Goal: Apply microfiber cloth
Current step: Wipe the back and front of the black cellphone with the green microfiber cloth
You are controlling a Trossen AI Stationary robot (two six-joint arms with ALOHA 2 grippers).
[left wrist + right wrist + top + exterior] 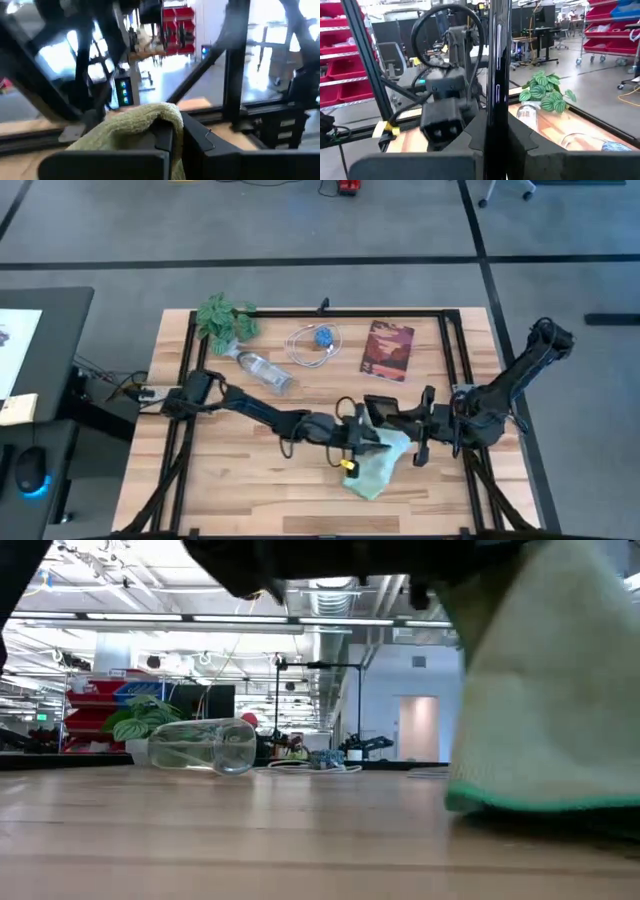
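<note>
The pale mint-green microfiber cloth [380, 465] hangs at the table's near middle, with my left gripper [362, 438] shut on its upper part. In the low view the cloth [545, 690] fills the right side, and its green hem [520, 802] reaches down to the table top. Just to the right, my right gripper [405, 420] is shut on a black phone [381, 406]. The phone stands on edge as a thin dark slab [497, 75] in the right wrist view, facing my left gripper. My left gripper holds a bunched fold at the top of the cloth [150, 117] between its two fingers, coming level from the table's left. The cloth drapes over one finger [165, 137] and hangs slack below, its lower end at the table. My right gripper pinches the phone's two flat faces near one end [496, 127] between its two fingers, coming level from the table's right. The phone stands on edge and points away from the fingers toward the cloth, lifted off the table.
At the far side of the table lie a leafy artificial plant [225, 320], a clear plastic bottle on its side [265, 370], a coiled white cable with a blue piece [318, 343] and a red-brown book [388, 350]. A black frame [300, 313] rims the table.
</note>
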